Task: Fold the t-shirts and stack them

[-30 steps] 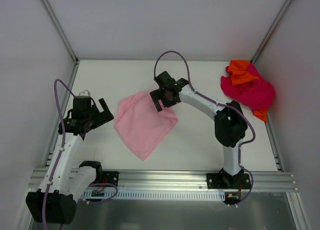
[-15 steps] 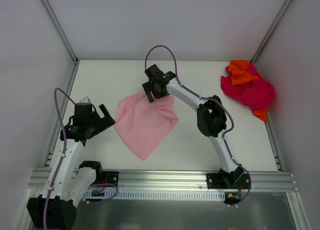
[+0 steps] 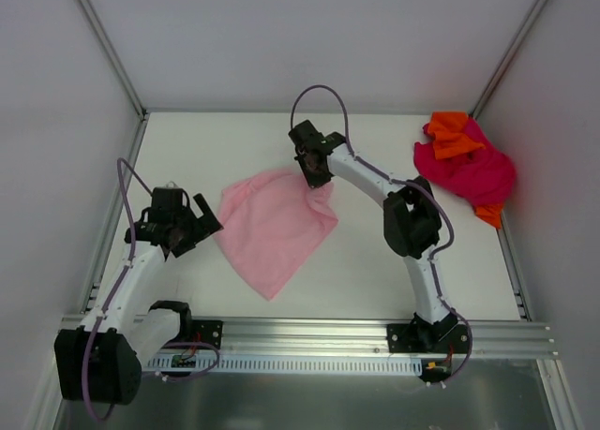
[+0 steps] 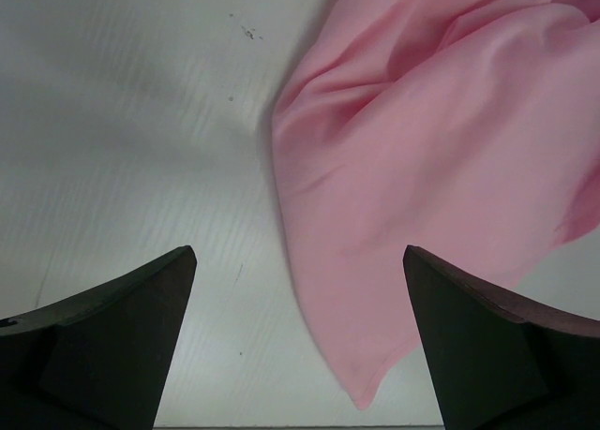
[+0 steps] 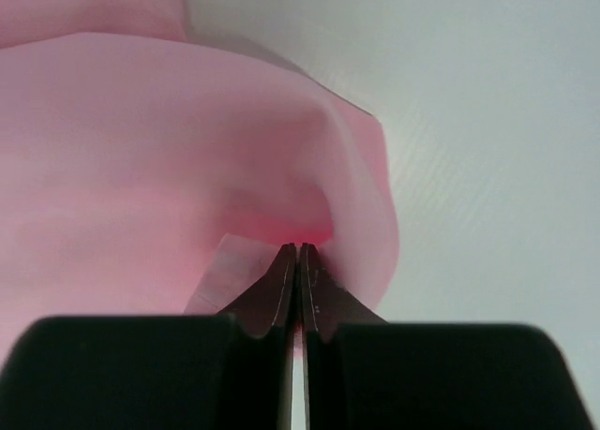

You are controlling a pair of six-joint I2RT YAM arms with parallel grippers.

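The light pink t-shirt (image 3: 272,229) lies folded in a rough diamond at mid-table. My right gripper (image 3: 314,175) is at its far right corner, shut on a fold of pink cloth (image 5: 141,149); in the right wrist view the gripper (image 5: 299,247) has its jaws pressed together with fabric bunched at their tips. My left gripper (image 3: 202,222) stands open just left of the shirt's left corner. In the left wrist view the gripper (image 4: 298,252) hangs over the shirt's edge (image 4: 441,149), touching nothing. The magenta-red t-shirt (image 3: 469,172) and the orange t-shirt (image 3: 452,135) lie crumpled together at the far right.
White walls and metal posts (image 3: 112,55) close the table on three sides. The aluminium rail (image 3: 309,336) with both arm bases runs along the near edge. The crumpled heap sits against the right wall.
The right gripper came down on the pink shirt's far corner and closed on it. The left arm moved nearer to the shirt's left corner and stayed open.
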